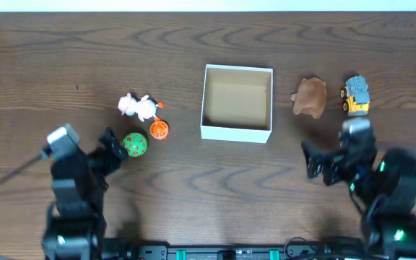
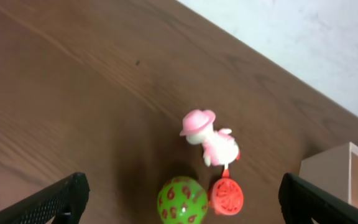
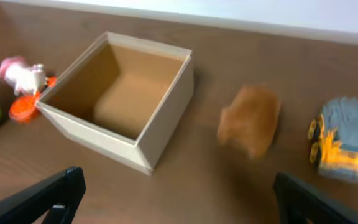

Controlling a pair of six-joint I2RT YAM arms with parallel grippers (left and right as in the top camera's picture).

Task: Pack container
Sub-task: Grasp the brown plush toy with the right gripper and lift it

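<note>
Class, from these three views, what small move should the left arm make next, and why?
Probably move the open left gripper onto the green red-spotted ball, the toy nearest it; the white-walled cardboard container is empty, every toy outside it.

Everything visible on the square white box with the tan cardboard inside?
The square white box is shallow and open-topped: white outer walls, tan cardboard inside, no lid seen. It stands empty and upright on the brown wooden table, near its middle. Nothing touches it; the small orange toy and the brown toy lie apart on either side.
</note>
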